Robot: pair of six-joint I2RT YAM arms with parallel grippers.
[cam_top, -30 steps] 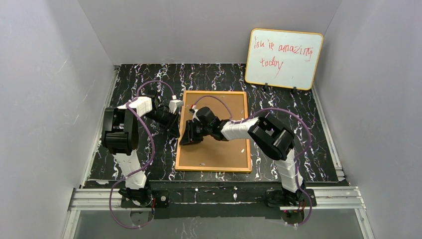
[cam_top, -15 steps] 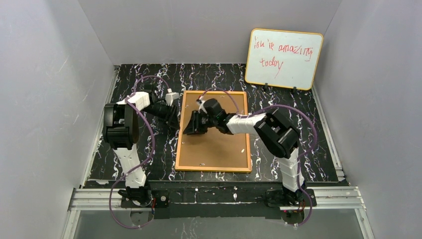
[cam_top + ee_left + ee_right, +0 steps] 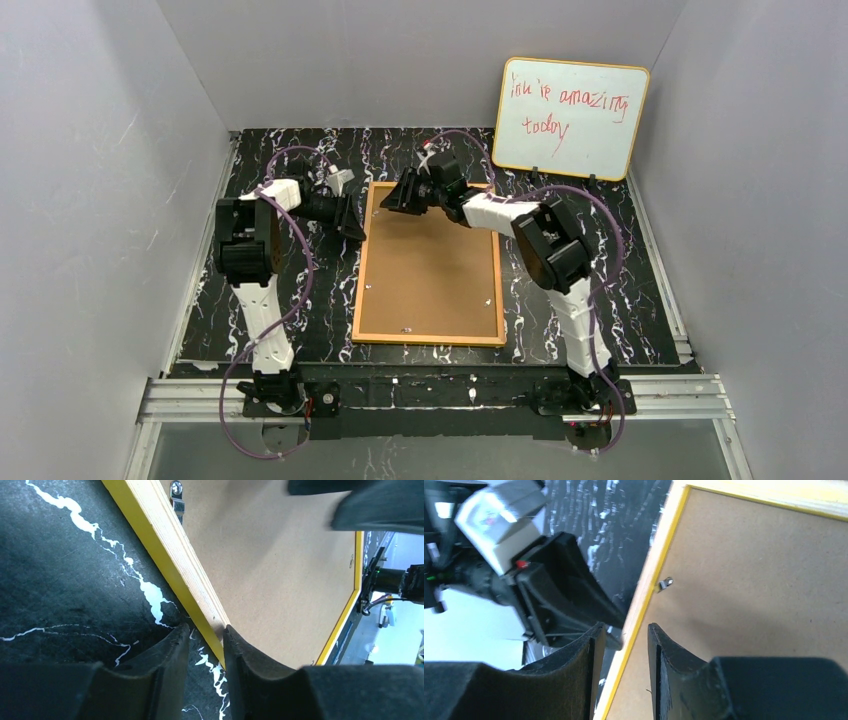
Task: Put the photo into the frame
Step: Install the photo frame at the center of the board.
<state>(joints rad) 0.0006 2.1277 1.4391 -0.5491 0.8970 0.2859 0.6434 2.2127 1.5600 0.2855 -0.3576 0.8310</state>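
Frame rim between left jaws

The frame has a rim of pale, layered bare wood with a smooth bright-yellow painted side. The backing board inside it is matt brown fibreboard, finely speckled. A small clip on it is shiny metal. The table is black with white marble veining and a faint sheen. My left gripper and right gripper have matt black, slightly grainy plastic fingers. Far right, the whiteboard looks smooth and glossy.
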